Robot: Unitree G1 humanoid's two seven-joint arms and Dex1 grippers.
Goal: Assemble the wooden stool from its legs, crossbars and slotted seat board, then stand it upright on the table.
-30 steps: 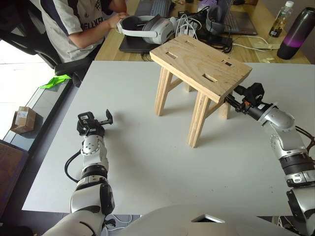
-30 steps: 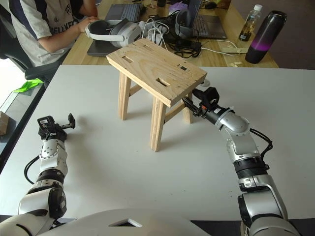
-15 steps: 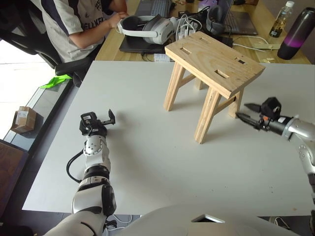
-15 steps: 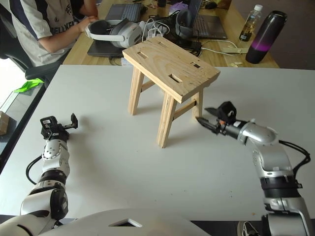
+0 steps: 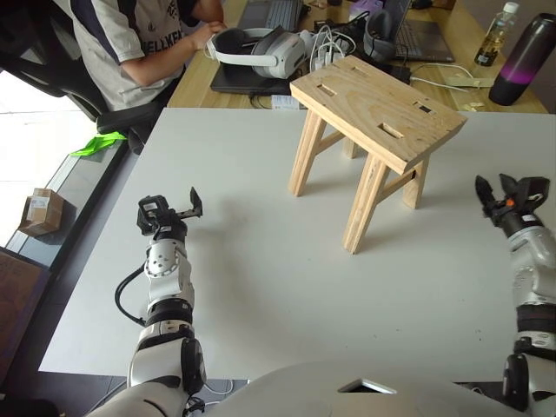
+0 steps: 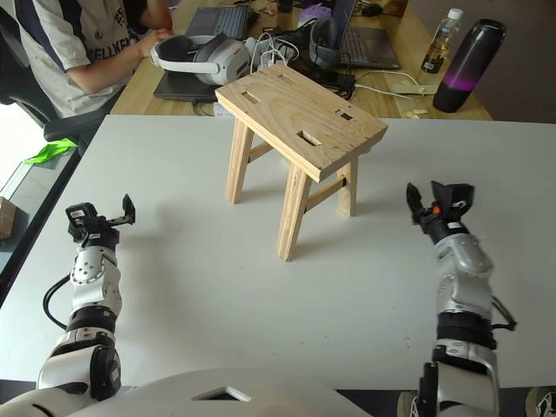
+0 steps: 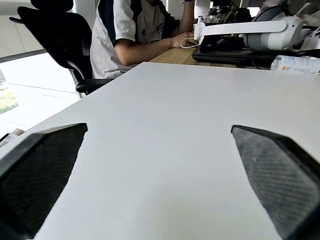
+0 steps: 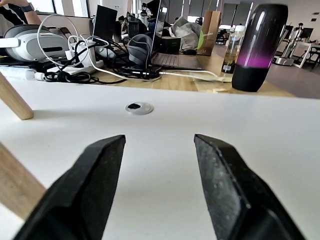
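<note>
Pulling away from the stool's (image 5: 378, 109) right side, the right gripper (image 5: 506, 191) is now sitting well clear of it, out toward the right edge of the white table (image 5: 261, 278). The stool is keeping the place it had half a second ago, after sliding rightward from where it was a second ago. The left arm is moving too.

Starting on the left, the left gripper (image 5: 184, 208) is lying low over the left part of the table, well apart from the stool. Its jaws are standing wide open and gripping nothing; in the left wrist view its two dark fingers (image 7: 40, 170) are framing bare white tabletop.

Moving toward the middle and far side, the stool is standing upright on the table on all four legs. Its slotted seat board is lying flat on top, and crossbars are joining the legs underneath. Nothing is touching it.

Further right, the right gripper is pointing toward the far side of the table, jaws spread open and empty. In the right wrist view, the foot of one stool leg (image 8: 12, 100) is resting on the table beside its fingers (image 8: 90, 190).

Beyond the table, a white headset (image 5: 256, 48) and a dark purple-lit bottle (image 5: 521, 56) are sitting on a wooden desk (image 5: 195, 82).
</note>
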